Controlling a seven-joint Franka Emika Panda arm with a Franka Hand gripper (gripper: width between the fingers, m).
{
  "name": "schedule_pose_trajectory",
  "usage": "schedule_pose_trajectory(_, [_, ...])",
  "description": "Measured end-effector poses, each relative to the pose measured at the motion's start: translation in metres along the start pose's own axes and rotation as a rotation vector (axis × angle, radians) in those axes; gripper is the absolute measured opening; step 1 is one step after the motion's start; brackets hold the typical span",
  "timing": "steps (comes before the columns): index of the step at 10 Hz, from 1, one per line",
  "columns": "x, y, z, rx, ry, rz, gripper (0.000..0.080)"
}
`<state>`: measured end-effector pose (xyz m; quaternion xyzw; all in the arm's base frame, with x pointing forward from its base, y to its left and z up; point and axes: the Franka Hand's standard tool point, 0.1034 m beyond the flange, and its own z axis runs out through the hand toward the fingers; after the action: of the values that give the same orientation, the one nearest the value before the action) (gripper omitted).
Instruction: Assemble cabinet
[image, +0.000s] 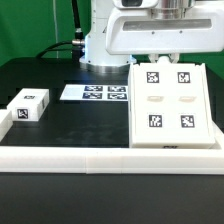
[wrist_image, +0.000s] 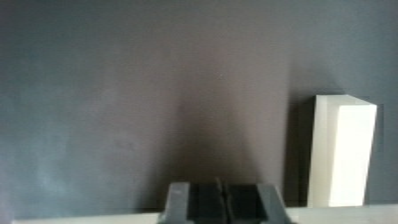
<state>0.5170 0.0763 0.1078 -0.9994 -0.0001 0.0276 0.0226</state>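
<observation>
The cabinet (image: 170, 105) is seen tipped back at a slant at the right of the exterior frame, just beside the rail (image: 60, 160) along the lower edge. The claw (wrist_image: 224, 190) is shown closed, with nothing held. Were it lowered so, the cabinet could be struck and pushed askew, as no grip is possible.

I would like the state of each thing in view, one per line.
gripper: shut, holding nothing.
cabinet: tipped back, tagged face slanting toward the exterior camera, not held.
small white block: lying apart at the exterior view's left, not held.
marker board: lying flat.
white rail: lying in front of the cabinet.
</observation>
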Motion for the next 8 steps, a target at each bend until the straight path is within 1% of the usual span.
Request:
schedule_pose_trajectory(2, [0.012, -0.002, -0.019, -0.001, -0.034, 0.001, 0.0002])
schedule_pose_trajectory(3, [0.011, -0.002, -0.016, 0.0, -0.026, 0.0, 0.0002])
schedule_pose_trajectory(5, [0.011, -0.002, -0.016, 0.0, -0.026, 0.0, 0.0002])
schedule_pose_trajectory(7, [0.019, 0.003, -0.023, 0.001, -0.035, -0.016, 0.0002])
schedule_pose_trajectory(8, [0.022, 0.003, -0.024, 0.001, -0.032, -0.015, 0.0002])
